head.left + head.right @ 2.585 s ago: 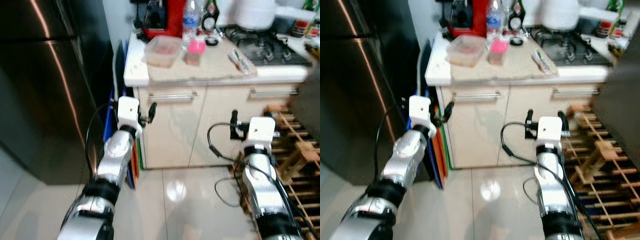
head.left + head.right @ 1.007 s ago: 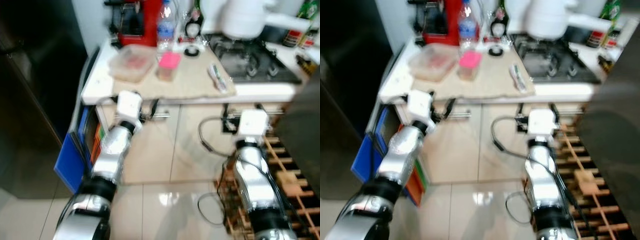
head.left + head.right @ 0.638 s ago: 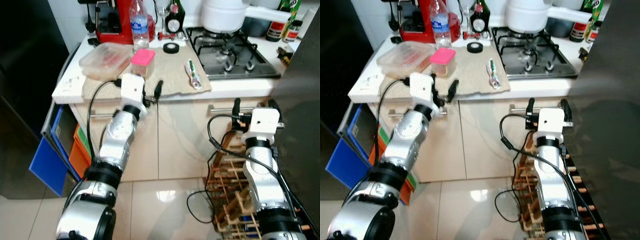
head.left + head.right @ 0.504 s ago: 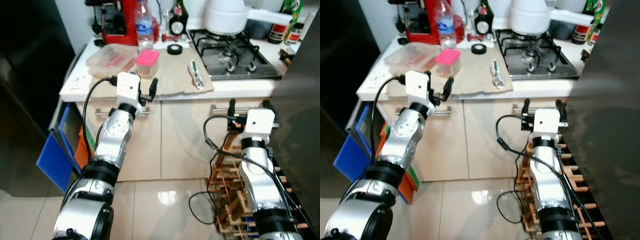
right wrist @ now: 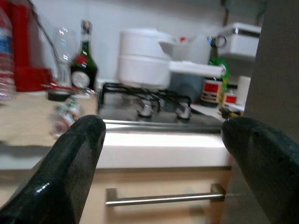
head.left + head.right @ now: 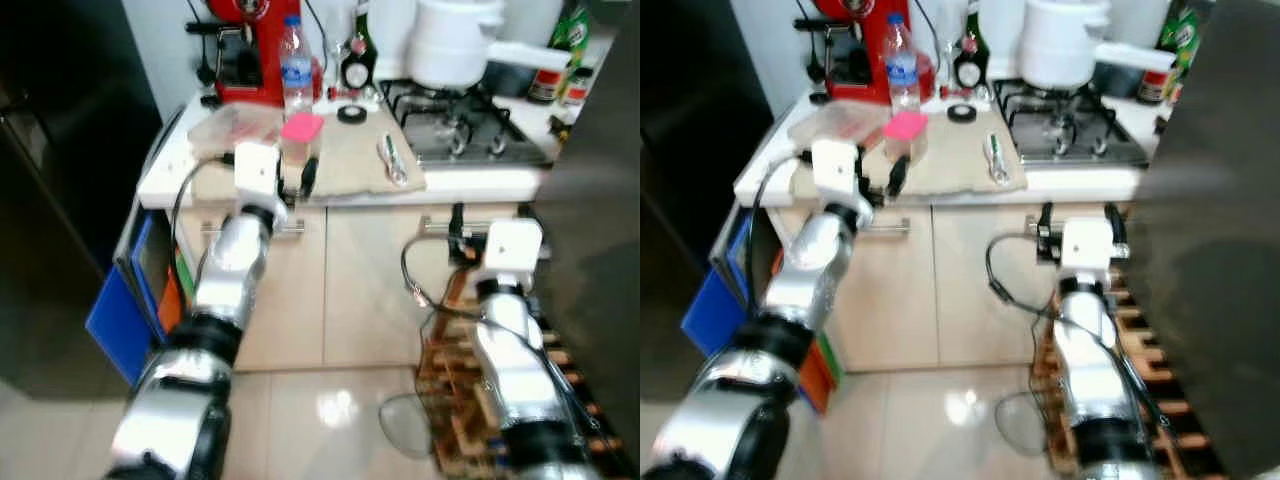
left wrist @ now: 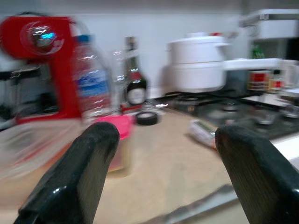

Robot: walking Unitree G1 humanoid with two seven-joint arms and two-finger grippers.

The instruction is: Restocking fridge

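Observation:
My left gripper (image 6: pixel 290 180) is open at the front edge of the counter (image 6: pixel 450 183). It points at a pink-lidded tub (image 6: pixel 301 133) and a clear water bottle (image 6: pixel 296 62) and holds nothing. In the left wrist view the pink-lidded tub (image 7: pixel 119 140) and the water bottle (image 7: pixel 93 79) stand just beyond the spread fingertips (image 7: pixel 81 177). A clear lidded food box (image 6: pixel 228 128) lies left of the tub. My right gripper (image 6: pixel 490 215) is open and empty in front of the cabinet drawer, below the stove. The dark fridge (image 6: pixel 60 180) stands at the left.
A red coffee machine (image 6: pixel 250 50), a black tape roll (image 6: pixel 350 113), a small packet (image 6: pixel 390 158) and a white pot (image 6: pixel 450 45) on the gas hob share the counter. A dark panel (image 6: pixel 600 260) rises at the right. A wooden rack (image 6: pixel 450 400) and blue boards (image 6: pixel 120 310) are on the floor.
The camera has swung from the fridge toward the counter and come closer. My left arm has risen to counter height. Both grippers stay open and empty.

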